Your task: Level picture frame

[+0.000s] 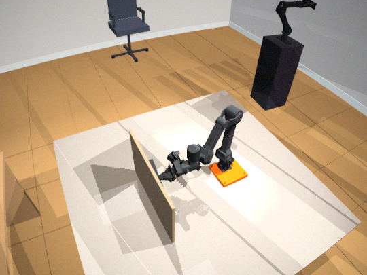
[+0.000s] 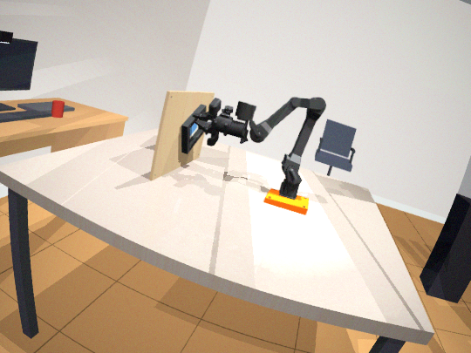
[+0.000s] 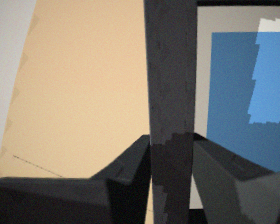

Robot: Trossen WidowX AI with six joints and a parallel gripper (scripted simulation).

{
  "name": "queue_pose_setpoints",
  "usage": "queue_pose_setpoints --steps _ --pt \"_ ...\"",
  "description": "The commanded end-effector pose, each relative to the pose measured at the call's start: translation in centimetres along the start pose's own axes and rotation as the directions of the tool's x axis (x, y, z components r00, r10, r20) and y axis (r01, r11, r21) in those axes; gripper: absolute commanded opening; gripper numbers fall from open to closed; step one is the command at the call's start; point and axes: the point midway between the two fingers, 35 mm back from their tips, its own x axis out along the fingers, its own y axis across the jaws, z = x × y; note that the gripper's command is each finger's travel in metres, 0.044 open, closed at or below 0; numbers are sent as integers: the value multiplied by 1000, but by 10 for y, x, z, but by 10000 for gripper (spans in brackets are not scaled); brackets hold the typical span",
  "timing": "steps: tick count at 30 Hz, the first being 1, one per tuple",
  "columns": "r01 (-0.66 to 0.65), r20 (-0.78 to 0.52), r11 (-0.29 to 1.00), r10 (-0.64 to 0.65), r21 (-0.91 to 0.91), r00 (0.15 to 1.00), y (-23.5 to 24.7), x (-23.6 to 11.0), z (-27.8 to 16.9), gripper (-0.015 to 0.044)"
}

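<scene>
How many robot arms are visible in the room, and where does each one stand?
2. One dark grey arm stands on the orange base plate on the white table. A second black arm stands on the tall dark pedestal near the wall. Others may be hidden.

Bright, uneven light; glare whitens the desk [image 1: 292,199] beside the orange base plate [image 1: 240,176]; soft overlapping shadows, coarse pixelated edges.

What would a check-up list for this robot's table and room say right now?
Surface: white table, orange base plate under the arm.
Job's things: dark frame with a blue picture, on the wooden board.
Clutter: nothing seen on the table.
Grippers: gripper, jaws shut on the frame's side bar.
Cables: nothing seen.
Surroundings: chair, black pedestal with another arm, side desk with a red cup.
</scene>
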Motion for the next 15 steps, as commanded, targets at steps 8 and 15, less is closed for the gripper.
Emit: queue_pose_setpoints --steps 8,15 --pt "0 0 999 0 47 1000 -1 0 0 0" --pt "0 -1 996 0 89 1000 0 0 1 0"
